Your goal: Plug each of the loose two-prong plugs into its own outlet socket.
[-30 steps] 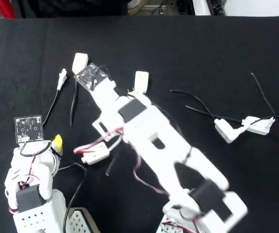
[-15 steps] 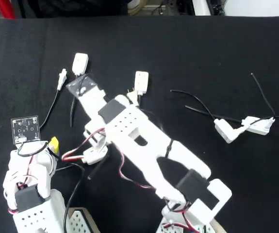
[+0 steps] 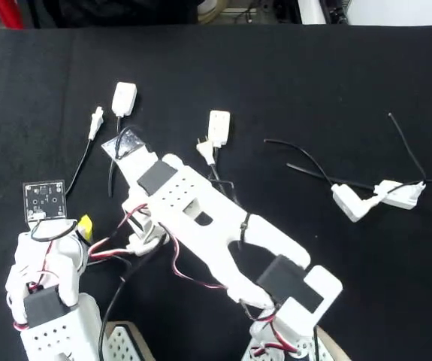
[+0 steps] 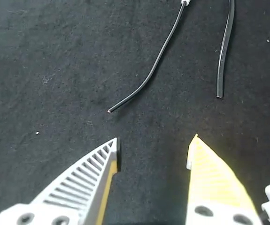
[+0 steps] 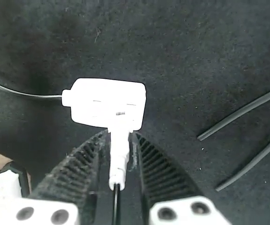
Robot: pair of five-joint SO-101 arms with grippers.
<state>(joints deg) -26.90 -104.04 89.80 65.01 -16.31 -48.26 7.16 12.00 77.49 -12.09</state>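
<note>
Jaws of right gripper [image 5: 119, 137]: clamped on the white plug [image 5: 118, 161], its cord running back between them. Socket block [image 5: 105, 108] lies just past the tips, touching the plug's front end. Jaws of left gripper [image 4: 156, 139]: spread apart, holding nothing. Ahead of them, 2 loose ends on the black cloth [image 4: 55, 56]: thicker cord [image 4: 224, 51], thin cord [image 4: 146, 79].

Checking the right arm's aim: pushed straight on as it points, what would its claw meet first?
The white rectangular outlet socket, directly ahead of the right claw; the small white plug it grips already seems to touch it, though depth is unclear.
</note>
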